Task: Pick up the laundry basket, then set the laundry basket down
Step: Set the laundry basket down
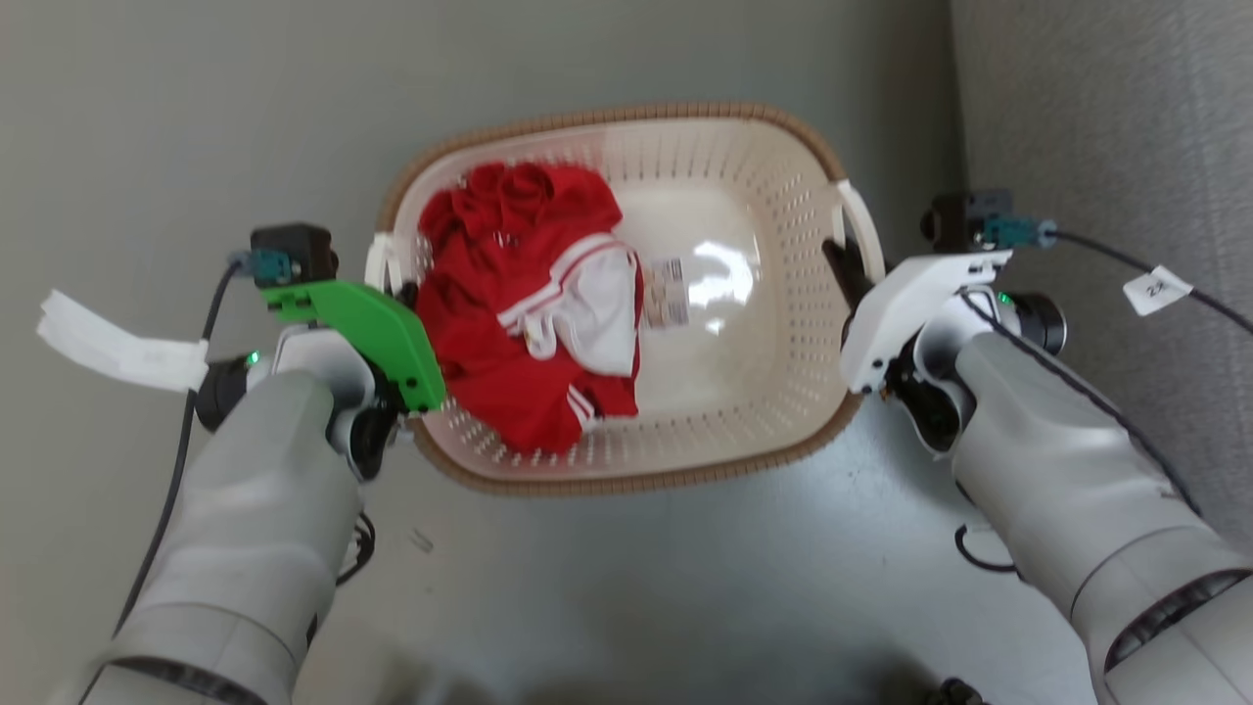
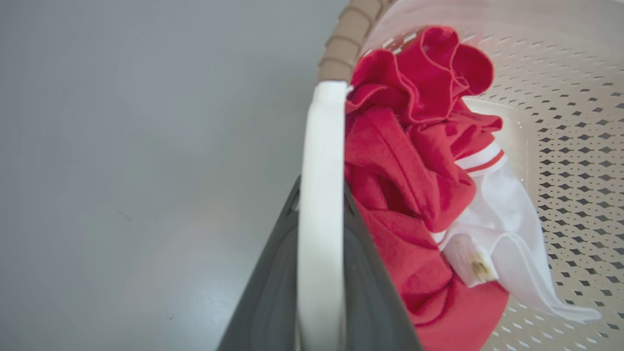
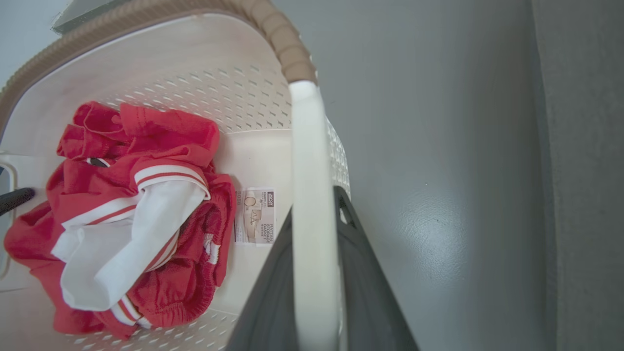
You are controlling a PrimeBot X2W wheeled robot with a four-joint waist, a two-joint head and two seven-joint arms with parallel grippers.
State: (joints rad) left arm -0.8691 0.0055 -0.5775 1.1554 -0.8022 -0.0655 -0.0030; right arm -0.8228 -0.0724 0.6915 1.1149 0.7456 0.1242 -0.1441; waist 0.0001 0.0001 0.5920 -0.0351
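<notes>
The left gripper (image 2: 321, 187) and right gripper (image 3: 317, 204) each pinch, seemingly tight, opposite handles (image 1: 861, 220) so the laundry basket (image 1: 783, 294) lifts level.

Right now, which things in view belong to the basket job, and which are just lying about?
Job: laundry basket; left gripper shut on the left handle; right gripper shut on the right handle.
Lying about: red and white clothes and label inside the basket; paper tag on the right cable.
</notes>
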